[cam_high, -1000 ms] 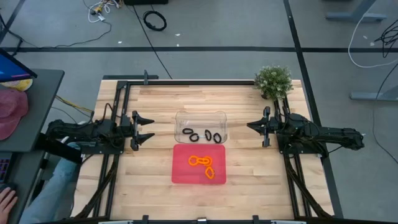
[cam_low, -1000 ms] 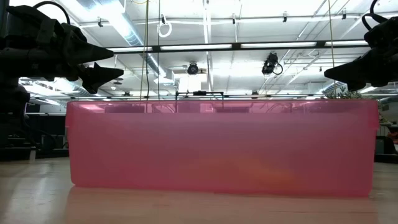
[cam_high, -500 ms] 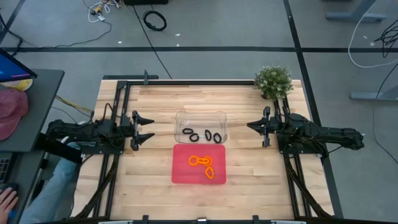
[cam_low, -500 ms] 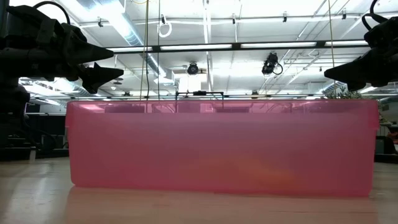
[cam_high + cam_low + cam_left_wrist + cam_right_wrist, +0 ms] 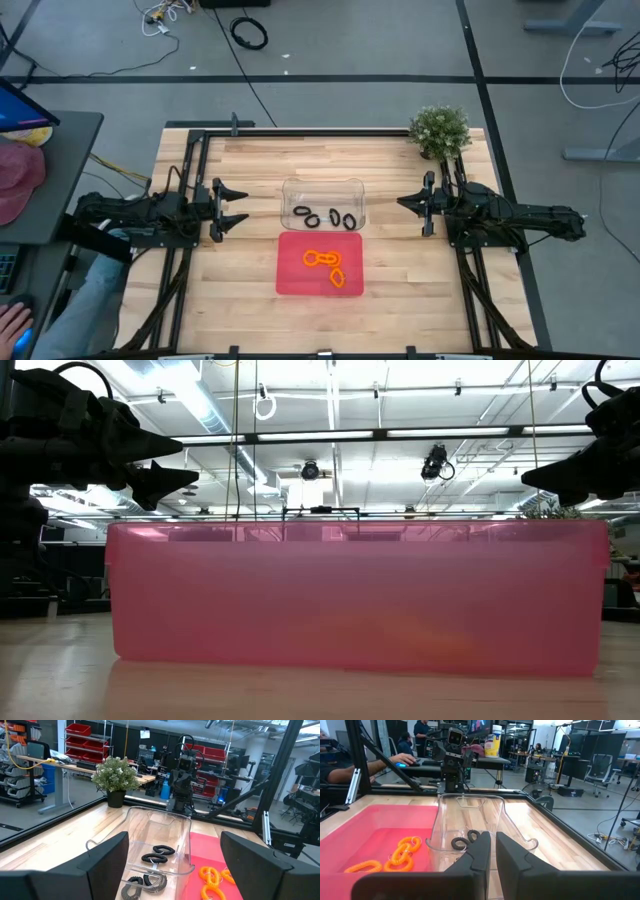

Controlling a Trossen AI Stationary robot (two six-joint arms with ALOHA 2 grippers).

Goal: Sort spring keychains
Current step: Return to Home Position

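Four black spring keychains (image 5: pixel 335 217) lie on the floor of a clear tray (image 5: pixel 322 186) at the table's middle. Several orange ones (image 5: pixel 325 262) lie in the red tray (image 5: pixel 290 280) just nearer, whose front wall (image 5: pixel 360 595) fills the low view. My left gripper (image 5: pixel 234 206) hovers open to the left of the clear tray, pointing at it. My right gripper (image 5: pixel 404 204) hovers shut to the right of it. The left wrist view shows the black keychains (image 5: pixel 159 851) and orange ones (image 5: pixel 212 875); the right wrist view shows both too (image 5: pixel 465 840) (image 5: pixel 402 852).
A potted plant (image 5: pixel 440 130) stands at the table's far right corner. Black frame rails (image 5: pixel 190 270) run along both sides under the arms. A person (image 5: pixel 90 300) sits off the table's left near corner by a side desk. Bare wood lies around both trays.
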